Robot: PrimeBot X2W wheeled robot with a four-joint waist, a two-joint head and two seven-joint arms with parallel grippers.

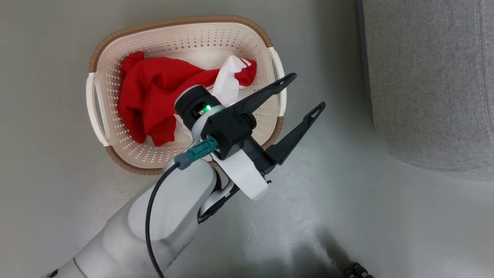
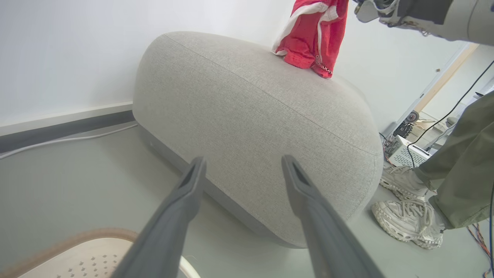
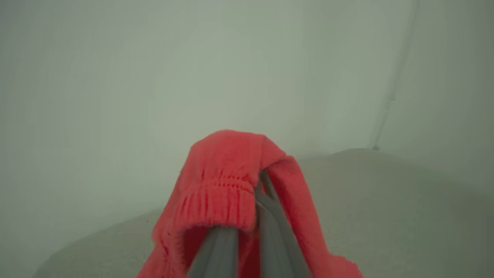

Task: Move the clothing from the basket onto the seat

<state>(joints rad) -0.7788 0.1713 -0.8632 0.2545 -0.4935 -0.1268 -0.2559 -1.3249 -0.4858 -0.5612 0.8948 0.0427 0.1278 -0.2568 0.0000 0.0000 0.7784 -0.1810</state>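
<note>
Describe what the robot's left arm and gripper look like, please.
The left arm is a smooth, pale grey-white shell. A black cable runs along it into a teal plug. The wrist housing is black with a small green light. The left gripper has two long, black, tapering fingers, each slotted near the tip.

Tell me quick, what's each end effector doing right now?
Left end effector: open, holding nothing.
Right end effector: closed on a piece of red clothing.
</note>
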